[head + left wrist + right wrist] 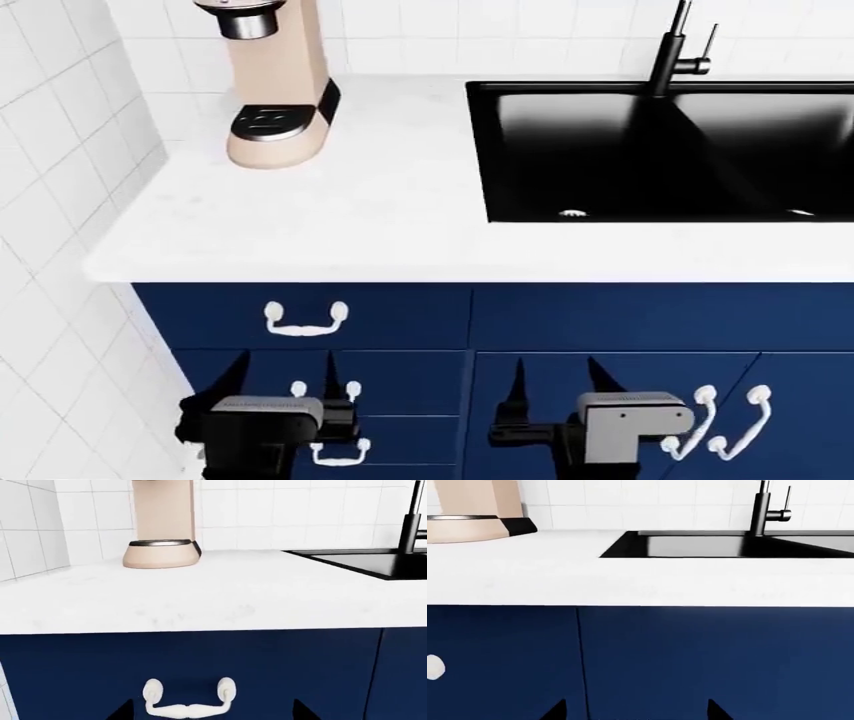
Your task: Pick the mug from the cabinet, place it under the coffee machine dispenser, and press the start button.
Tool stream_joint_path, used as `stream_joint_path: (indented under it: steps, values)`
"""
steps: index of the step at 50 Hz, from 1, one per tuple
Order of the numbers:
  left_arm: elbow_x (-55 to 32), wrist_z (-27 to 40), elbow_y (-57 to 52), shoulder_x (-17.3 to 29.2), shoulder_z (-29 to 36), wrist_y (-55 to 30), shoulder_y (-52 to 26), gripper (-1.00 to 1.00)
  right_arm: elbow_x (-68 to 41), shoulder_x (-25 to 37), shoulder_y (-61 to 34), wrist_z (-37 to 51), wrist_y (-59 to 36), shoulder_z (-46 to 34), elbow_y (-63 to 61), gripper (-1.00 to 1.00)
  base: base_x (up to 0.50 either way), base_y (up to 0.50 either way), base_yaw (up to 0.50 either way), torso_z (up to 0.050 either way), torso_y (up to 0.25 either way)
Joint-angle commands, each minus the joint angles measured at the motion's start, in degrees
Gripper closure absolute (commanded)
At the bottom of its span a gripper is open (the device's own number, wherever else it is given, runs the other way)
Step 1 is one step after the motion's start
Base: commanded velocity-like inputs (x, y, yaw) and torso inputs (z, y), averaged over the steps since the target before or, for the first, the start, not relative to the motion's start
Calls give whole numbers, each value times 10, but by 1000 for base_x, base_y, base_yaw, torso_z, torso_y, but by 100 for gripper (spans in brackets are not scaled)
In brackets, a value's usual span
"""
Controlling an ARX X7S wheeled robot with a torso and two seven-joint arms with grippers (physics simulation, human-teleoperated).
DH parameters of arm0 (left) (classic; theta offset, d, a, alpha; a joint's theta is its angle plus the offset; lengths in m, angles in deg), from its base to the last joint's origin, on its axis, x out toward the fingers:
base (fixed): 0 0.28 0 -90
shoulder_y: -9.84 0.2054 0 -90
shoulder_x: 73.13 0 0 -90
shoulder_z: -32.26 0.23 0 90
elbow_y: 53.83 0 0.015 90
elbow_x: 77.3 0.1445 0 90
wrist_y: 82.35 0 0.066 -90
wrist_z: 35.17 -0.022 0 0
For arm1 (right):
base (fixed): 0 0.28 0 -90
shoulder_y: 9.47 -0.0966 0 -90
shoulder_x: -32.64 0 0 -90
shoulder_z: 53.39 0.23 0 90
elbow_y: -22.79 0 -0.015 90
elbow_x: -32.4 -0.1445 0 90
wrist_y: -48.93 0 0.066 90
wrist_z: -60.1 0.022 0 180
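The mug is not in view. The beige coffee machine (287, 80) stands at the counter's back left, its black dispenser (246, 22) above the black drip tray (274, 120). Its column and base also show in the left wrist view (163, 527). My left gripper (286, 372) is open and empty, low in front of the blue drawer fronts, facing a white handle (189, 705). In its wrist view the left gripper (210, 714) shows two spread black tips. My right gripper (561, 376) is open and empty in front of the blue cabinet, also seen in its wrist view (635, 714).
A white counter (360, 210) tops the closed blue cabinets (601, 320). A black double sink (667, 150) with a black tap (671, 55) fills the right side. White handles sit on a drawer (306, 318) and on doors (727, 420). A tiled wall (54, 150) stands at the left.
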Motion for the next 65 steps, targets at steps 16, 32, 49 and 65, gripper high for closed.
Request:
stream_joint_path:
  steps: [16,32,49,65]
  values:
    - [-14,25,12,16,21,-10,1,-100,-10,16,-1,17,6,-30,13,-100,20,500,0,0,0]
    - [-20,35,13,24,32,-13,0,-100,-19,24,-2,25,3,-40,12,-100,19,500,0,0,0]
    - [-53,25,-45,45,36,-67,-28,-100,-19,37,29,60,-8,-34,-119,-100,10,265,0,0,0]
    - [-188,99,552,18,-50,-312,-1044,-100,622,-27,-859,-554,-736,0,-356,-100,0,0,0,0,0]
